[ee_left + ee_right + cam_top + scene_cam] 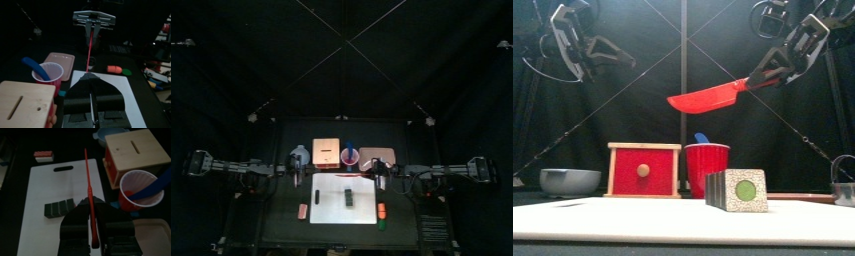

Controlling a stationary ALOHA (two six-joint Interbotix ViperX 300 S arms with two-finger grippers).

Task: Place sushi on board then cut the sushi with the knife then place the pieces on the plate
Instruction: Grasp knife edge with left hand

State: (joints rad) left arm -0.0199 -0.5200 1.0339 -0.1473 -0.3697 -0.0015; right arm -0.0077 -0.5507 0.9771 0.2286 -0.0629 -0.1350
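A dark green sushi roll [349, 197] [736, 190] [61, 208] lies on the white cutting board [331, 190] [47, 188]. My right gripper [767, 75] [89, 204] is shut on the handle of the red toy knife [711, 97] [87, 178], held high above the board with its blade slanting down toward the left. My left gripper [580, 45] [91, 76] hangs shut and empty above the table's left side. The red cup [707, 165] [48, 72] holds the blue knife [702, 139]. The pink tray [376, 157] [60, 59] lies behind the board at the right.
The wooden box [326, 153] with its red drawer front [644, 168] stands left of the cup. A blue-grey bowl [569, 180] sits far left, a metal cutter [843, 180] far right. Small toy foods lie beside the board, a red one [302, 210] left, an orange and green one [382, 211] right.
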